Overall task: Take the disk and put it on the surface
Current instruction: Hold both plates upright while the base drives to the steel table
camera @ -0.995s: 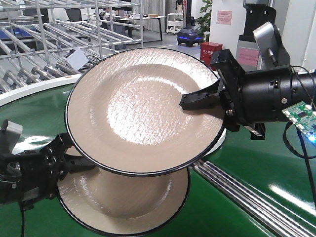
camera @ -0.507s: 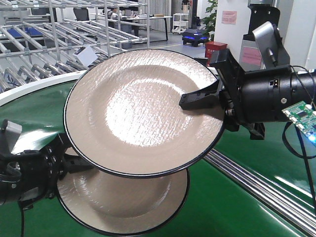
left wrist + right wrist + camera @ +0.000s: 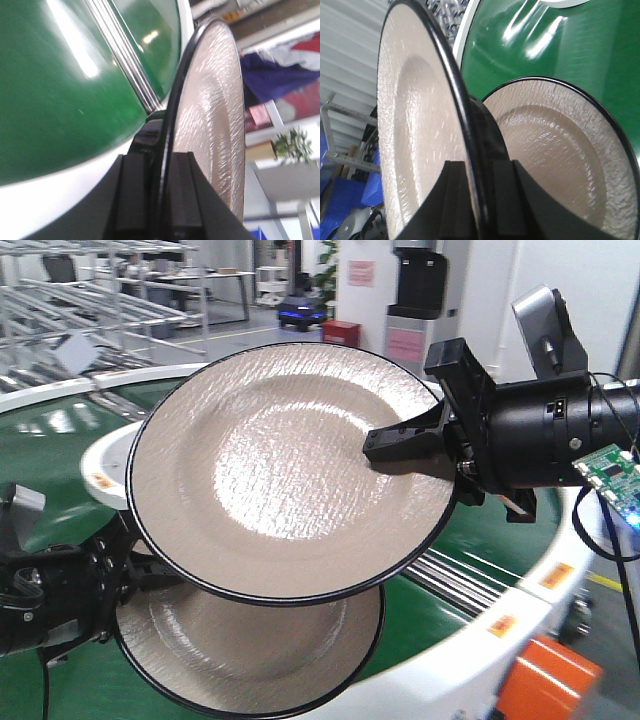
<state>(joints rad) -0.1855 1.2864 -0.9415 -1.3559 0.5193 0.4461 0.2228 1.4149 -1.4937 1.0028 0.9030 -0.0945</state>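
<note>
Two beige disks with black rims are held in the air. The upper disk [image 3: 270, 470] tilts toward the camera, and my right gripper [image 3: 400, 445] is shut on its right rim. The lower disk [image 3: 260, 660] lies flatter beneath it, with my left gripper [image 3: 150, 570] shut on its left rim. In the left wrist view the left gripper [image 3: 161, 165] pinches the disk [image 3: 215, 115] edge-on. In the right wrist view the right gripper [image 3: 477, 175] pinches the upper disk [image 3: 415, 125], with the lower disk [image 3: 555, 150] behind. The surface is out of view.
The green conveyor belt [image 3: 60, 440] with its white outer edge [image 3: 450, 660] lies under both disks. Metal rails [image 3: 470, 585] run along it at the right. An orange block [image 3: 545, 685] sits at the lower right. Racks [image 3: 90, 300] and a white machine [image 3: 415, 295] stand behind.
The background has slid left: the racks moved off to the left, and the conveyor's white edge and the orange block came into view. Both grippers and disks keep the same pose.
</note>
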